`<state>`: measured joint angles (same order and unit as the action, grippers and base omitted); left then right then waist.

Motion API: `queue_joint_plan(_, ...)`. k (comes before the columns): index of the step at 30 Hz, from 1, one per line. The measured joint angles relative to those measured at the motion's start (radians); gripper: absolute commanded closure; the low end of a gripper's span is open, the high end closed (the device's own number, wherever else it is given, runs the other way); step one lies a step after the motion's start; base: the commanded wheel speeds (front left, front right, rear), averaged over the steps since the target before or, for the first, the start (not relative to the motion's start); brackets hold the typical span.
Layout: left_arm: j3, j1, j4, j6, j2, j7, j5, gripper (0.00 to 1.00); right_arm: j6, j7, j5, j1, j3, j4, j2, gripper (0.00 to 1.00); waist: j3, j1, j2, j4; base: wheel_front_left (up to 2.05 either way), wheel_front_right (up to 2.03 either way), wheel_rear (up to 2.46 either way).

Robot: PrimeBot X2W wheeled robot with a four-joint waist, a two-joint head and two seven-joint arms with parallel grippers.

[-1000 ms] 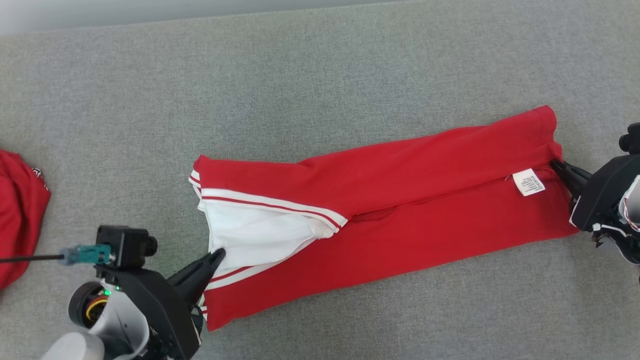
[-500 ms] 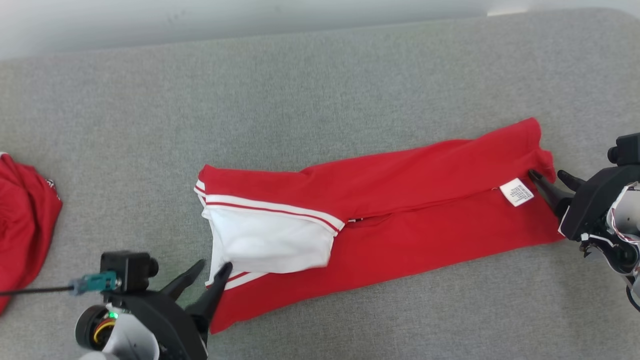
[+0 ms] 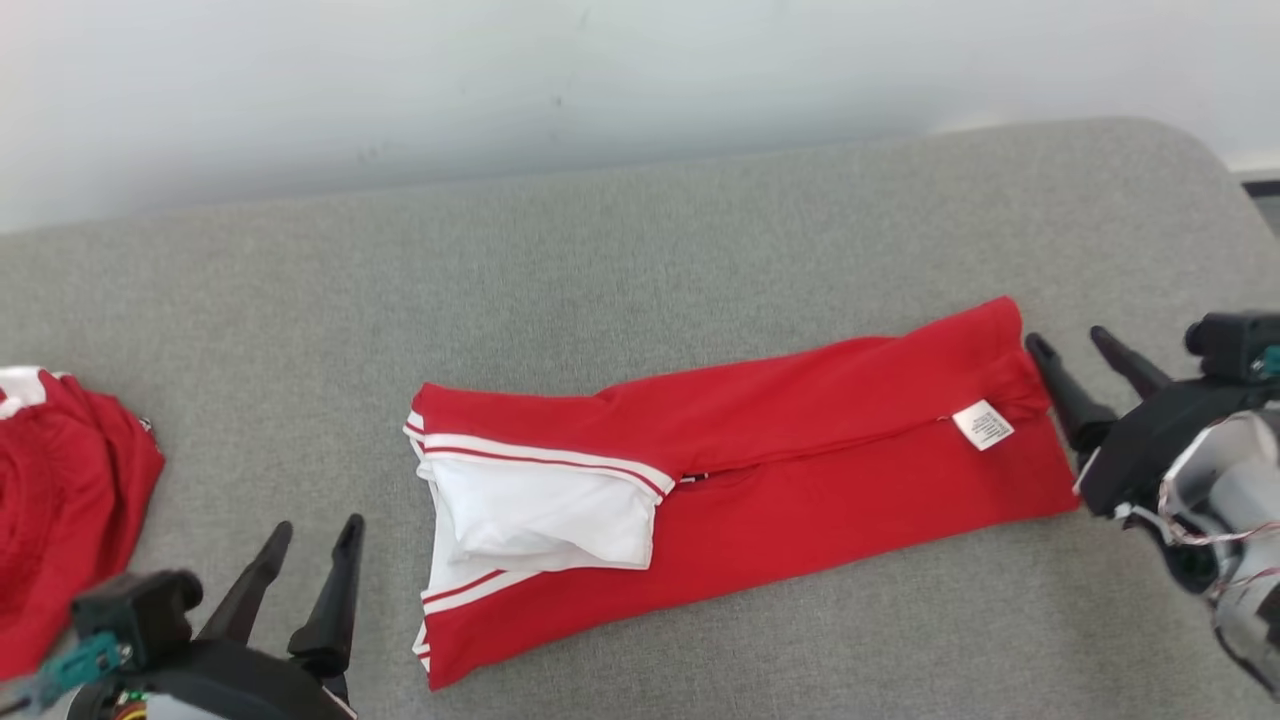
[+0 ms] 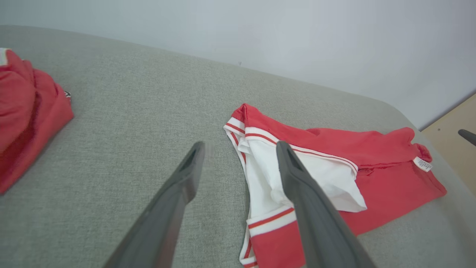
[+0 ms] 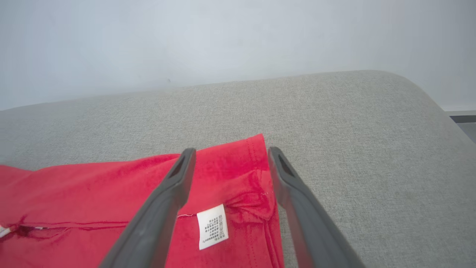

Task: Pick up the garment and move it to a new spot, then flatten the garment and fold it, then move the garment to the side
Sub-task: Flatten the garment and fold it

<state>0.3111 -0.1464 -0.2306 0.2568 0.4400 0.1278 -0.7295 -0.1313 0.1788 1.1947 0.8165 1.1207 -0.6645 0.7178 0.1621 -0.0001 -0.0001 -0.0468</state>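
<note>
A grey table (image 3: 700,250) carries a second red cloth (image 3: 60,500) bunched at its left edge. Near the front edge the left hand (image 3: 315,527) is spread wide and empty, beside the garment (image 3: 800,490). The red garment lies mid-table, folded lengthwise into a long strip with white lining showing. Further folding and moving it aside seem to remain. Just off its right end, the right hand (image 3: 1066,338) is also spread, holding nothing.

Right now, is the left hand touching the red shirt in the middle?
Apart. The head view shows grey cushion between the open left hand and the shirt.
</note>
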Motion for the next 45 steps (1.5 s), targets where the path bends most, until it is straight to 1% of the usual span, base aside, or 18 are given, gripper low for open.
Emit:
queue_joint_plan(4, -0.014, 0.031, 0.016, 0.009, -0.026, -0.086, 0.022, 0.00, 0.000, 0.063, -0.063, -0.027, -0.004, -0.018, -0.044, 0.00, -0.042, 0.0000, 0.0000, -0.003, 0.00, 0.00, 0.00)
queue_joint_plan(6, -0.016, 0.048, 0.034, 0.011, -0.037, -0.117, 0.028, 0.00, 0.000, 0.078, -0.096, -0.042, -0.017, -0.026, -0.068, 0.00, -0.062, 0.0000, 0.0000, -0.005, 0.00, 0.00, 0.00)
queue_joint_plan(8, -0.020, 0.068, 0.047, 0.010, -0.065, -0.151, 0.017, 0.00, 0.000, 0.081, -0.133, -0.061, -0.046, -0.029, -0.095, 0.00, -0.083, 0.0000, 0.0000, -0.006, 0.00, 0.00, 0.00)
queue_joint_plan(11, -0.037, 0.104, 0.067, 0.018, -0.090, -0.218, 0.018, 0.00, 0.000, 0.083, -0.217, -0.097, -0.149, 0.000, -0.130, 0.00, -0.112, 0.0000, -0.0001, -0.010, 0.00, 0.00, 0.00)
queue_joint_plan(15, -0.031, 0.146, 0.094, 0.016, -0.113, -0.297, 0.037, 0.00, 0.000, 0.086, -0.326, -0.215, -0.287, 0.050, -0.174, 0.00, -0.148, 0.0000, -0.0001, -0.015, 0.00, 0.00, 0.00)
queue_joint_plan(18, -0.021, 0.170, 0.112, 0.016, -0.117, -0.341, 0.073, 0.00, 0.000, 0.085, -0.394, -0.291, -0.359, 0.074, -0.202, 0.00, -0.169, 0.0000, -0.0001, -0.016, 0.00, 0.00, 0.00)
queue_joint_plan(22, -0.012, 0.200, 0.124, 0.011, -0.135, -0.376, 0.119, 0.00, 0.000, 0.085, -0.452, -0.371, -0.437, 0.092, -0.226, 0.00, -0.188, -0.0001, 0.0000, -0.012, 0.00, 0.00, 0.00)
queue_joint_plan(28, -0.004, 0.248, 0.130, 0.004, -0.171, -0.386, 0.229, 0.00, 0.000, 0.086, -0.492, -0.467, -0.523, 0.107, -0.251, 0.00, -0.206, 0.0001, 0.0000, 0.006, 0.00, 0.00, 0.00)
queue_joint_plan(31, -0.019, 0.257, 0.103, -0.002, -0.204, -0.388, 0.294, 0.00, 0.000, 0.085, -0.504, -0.510, -0.561, 0.114, -0.259, 0.00, -0.211, 0.0001, 0.0000, 0.018, 0.00, 0.00, 0.00)
queue_joint_plan(32, -0.026, 0.267, 0.097, -0.010, -0.218, -0.388, 0.307, 0.00, 0.000, 0.085, -0.509, -0.523, -0.572, 0.117, -0.261, 0.00, -0.213, 0.0001, 0.0000, 0.023, 0.00, 0.00, 0.00)
queue_joint_plan(34, -0.034, 0.286, 0.094, -0.020, -0.231, -0.388, 0.346, 0.00, 0.000, 0.085, -0.513, -0.542, -0.592, 0.120, -0.267, 0.00, -0.215, 0.0000, 0.0000, 0.030, 0.00, 0.00, 0.00)
queue_joint_plan(39, -0.051, 0.301, 0.091, -0.054, -0.271, -0.388, 0.405, 0.00, 0.000, 0.085, -0.515, -0.559, -0.628, 0.113, -0.276, 0.00, -0.211, 0.0001, 0.0000, 0.046, 0.00, 0.00, 0.00)
queue_joint_plan(45, -0.063, 0.310, 0.091, -0.093, -0.314, -0.388, 0.459, 0.00, 0.000, 0.073, -0.458, -0.539, -0.627, 0.032, -0.281, 0.00, -0.200, 0.0001, 0.0000, 0.070, 0.00, 0.00, 0.00)
